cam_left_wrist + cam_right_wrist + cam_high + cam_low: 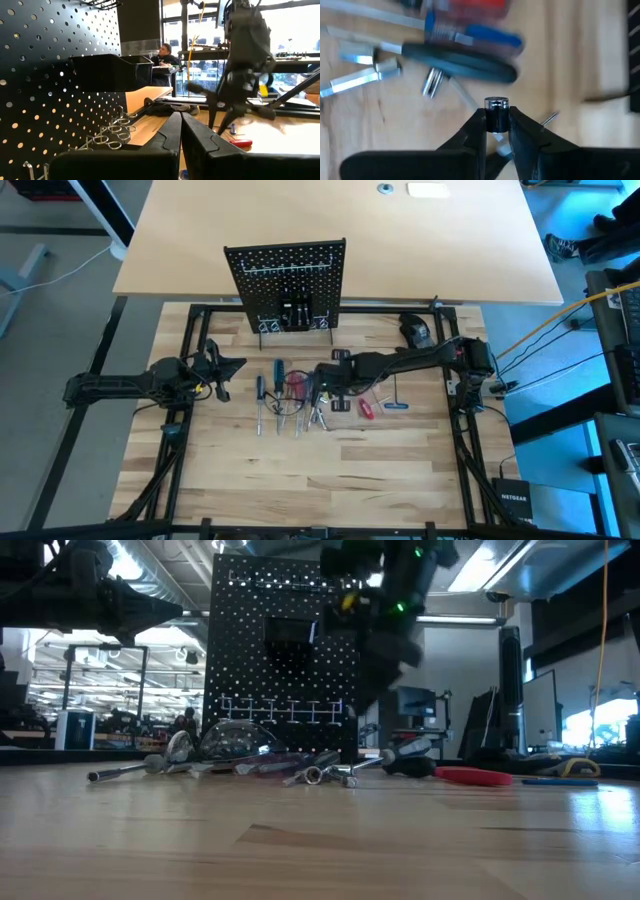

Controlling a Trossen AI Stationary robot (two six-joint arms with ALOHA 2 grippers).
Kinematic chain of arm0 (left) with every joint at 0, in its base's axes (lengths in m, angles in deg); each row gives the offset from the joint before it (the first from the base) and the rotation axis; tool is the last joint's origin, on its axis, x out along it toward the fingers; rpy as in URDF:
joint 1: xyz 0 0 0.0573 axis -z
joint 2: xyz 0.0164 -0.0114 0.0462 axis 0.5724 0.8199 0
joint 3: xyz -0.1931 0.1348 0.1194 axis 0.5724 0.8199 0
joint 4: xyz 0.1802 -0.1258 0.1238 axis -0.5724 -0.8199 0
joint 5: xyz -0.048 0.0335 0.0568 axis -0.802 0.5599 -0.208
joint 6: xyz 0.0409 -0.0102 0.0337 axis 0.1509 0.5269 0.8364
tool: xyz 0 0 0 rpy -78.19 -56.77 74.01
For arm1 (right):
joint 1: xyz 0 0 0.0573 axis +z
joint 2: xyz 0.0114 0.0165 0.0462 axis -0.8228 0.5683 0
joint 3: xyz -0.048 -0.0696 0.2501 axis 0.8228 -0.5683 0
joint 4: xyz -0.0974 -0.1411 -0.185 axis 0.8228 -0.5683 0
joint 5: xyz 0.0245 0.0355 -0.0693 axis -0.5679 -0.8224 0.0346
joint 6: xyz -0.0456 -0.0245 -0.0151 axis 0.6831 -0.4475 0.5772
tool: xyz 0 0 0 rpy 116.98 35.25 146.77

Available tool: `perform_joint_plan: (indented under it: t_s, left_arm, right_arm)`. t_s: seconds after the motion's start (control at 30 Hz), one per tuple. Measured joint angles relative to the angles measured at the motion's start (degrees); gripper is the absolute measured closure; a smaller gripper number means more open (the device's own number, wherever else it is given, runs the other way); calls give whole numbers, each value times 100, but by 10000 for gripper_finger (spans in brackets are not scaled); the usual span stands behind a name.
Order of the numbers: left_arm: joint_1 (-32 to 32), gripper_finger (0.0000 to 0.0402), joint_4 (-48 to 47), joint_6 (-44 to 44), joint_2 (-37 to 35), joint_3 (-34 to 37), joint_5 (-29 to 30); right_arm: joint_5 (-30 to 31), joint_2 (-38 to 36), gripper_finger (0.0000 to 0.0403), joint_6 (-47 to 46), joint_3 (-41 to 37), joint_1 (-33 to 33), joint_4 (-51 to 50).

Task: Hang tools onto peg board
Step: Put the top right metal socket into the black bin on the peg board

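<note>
The black peg board (pixel 288 280) stands upright on its wire feet at the far middle of the wooden table. A pile of tools (pixel 290 395) lies on the table in front of it: screwdrivers with blue, red and black handles, and silver keys (pixel 320 775). My right gripper (pixel 322 385) hangs over the pile's right part, pointing steeply down, shut on a small black tool with a silver cap (pixel 496 111). My left gripper (pixel 180 131) is shut and bare, held level at the table's left (pixel 232 366), beside the peg board (pixel 40 75). My right gripper pinches the small tool's black round body (pixel 496 120) between its two fingertips, just below the silver cap (pixel 496 103). The fingers come from above, slanting down. The fingers hide the rest of the tool, and I cannot tell how it hangs.
A dark rounded lump (pixel 416 330) sits at the table's far right. A red-handled tool (pixel 366 408) and a blue-handled key (pixel 397 405) lie right of the pile. A black bin (pixel 112 70) and wire hooks (pixel 112 135) stick out of the peg board. A person sits in the room beyond.
</note>
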Motion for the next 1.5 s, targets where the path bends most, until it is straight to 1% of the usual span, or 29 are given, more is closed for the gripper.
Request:
perform_joint_plan:
  t_s: [0.2, 0.47, 0.6, 0.83, 0.97, 1.1, 1.5]
  left_arm:
    - [0, 400, -2, 0, 0, 0, 0]
    - [0, 400, -4, -27, -2, 0, 0]
    - [0, 400, -4, -42, -2, 0, 0]
    - [0, 400, -7, -40, -2, 0, -1]
    - [1, 400, -9, -22, -1, 0, 0]
    - [1, 400, -1, -22, -2, 0, 0]
    - [0, 400, 0, -2, 0, 0, 0]
  right_arm:
    - [47, -7, 335, 341, 778, -4, -75]
    - [589, -15, 335, 806, 1673, -33, 128]
    - [658, -71, 335, 1058, 1968, -161, 445]
    - [637, -315, 335, 1116, 2028, -692, 1576]
    - [419, -337, 331, 902, 2035, -992, 1912]
    - [245, -318, 319, 675, 2035, -1200, 2037]
    - [321, -308, 303, 611, 2033, -1316, 2187]
